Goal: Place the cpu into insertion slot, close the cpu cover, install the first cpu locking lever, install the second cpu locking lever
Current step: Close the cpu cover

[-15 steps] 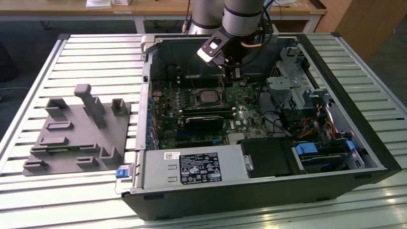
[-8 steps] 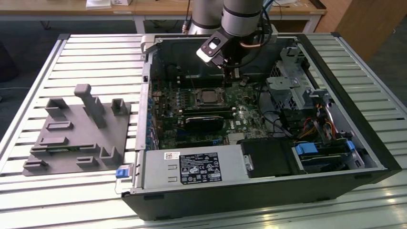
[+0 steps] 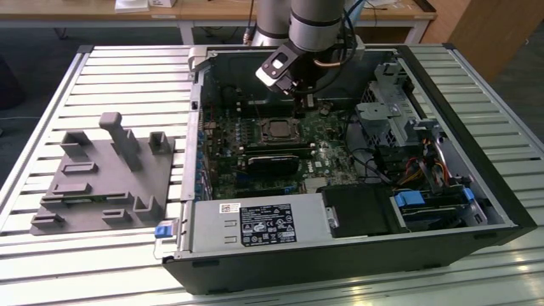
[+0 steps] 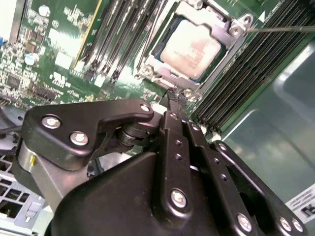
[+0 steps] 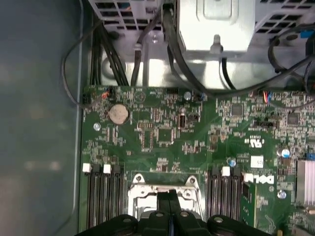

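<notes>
The cpu (image 4: 192, 49), a small square chip with a silvery top, lies in the insertion slot (image 3: 261, 129) on the green motherboard. The cpu cover (image 4: 156, 63), a thin metal frame, lies flat around the chip. A thin metal lever (image 4: 280, 28) runs out from the socket's corner. My gripper (image 4: 175, 96) is shut, its black fingers pressed together with nothing between them. Its tip is at the socket's edge, right by a corner screw. In the first wrist view the gripper (image 5: 170, 196) stands over the cover's frame (image 5: 142, 189). In the exterior view the gripper (image 3: 306, 101) hangs just behind the socket.
Memory slots (image 4: 118, 39) flank the socket on both sides. A black card (image 3: 274, 159) lies in front of it, and a power supply (image 3: 255, 224) fills the case's near side. A drive cage (image 3: 386, 121) and cables stand at the exterior view's right. A grey fixture (image 3: 102, 178) sits outside the case.
</notes>
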{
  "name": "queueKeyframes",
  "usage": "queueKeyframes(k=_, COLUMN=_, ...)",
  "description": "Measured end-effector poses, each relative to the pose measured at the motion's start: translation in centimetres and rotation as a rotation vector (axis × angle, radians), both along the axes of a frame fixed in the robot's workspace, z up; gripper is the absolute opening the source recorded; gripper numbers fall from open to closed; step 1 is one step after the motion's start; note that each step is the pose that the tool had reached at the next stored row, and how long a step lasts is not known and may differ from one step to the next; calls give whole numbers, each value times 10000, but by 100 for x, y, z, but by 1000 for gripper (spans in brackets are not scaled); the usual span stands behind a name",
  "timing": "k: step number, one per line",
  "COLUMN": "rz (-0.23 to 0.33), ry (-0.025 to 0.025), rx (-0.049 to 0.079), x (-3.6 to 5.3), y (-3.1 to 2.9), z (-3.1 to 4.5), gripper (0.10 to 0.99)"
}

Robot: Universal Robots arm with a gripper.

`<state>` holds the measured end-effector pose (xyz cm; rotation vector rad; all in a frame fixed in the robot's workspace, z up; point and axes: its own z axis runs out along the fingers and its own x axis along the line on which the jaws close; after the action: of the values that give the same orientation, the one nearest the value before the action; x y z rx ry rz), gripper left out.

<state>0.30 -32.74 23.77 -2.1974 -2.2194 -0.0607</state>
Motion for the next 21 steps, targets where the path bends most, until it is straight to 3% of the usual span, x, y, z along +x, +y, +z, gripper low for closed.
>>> queueKeyframes(k=4, rz=0, ry=1, rx=0, x=-56, y=0, z=-18, gripper=106)
queueKeyframes(k=21, rz=0, ry=4, rx=1, x=-131, y=0, z=-102, gripper=106)
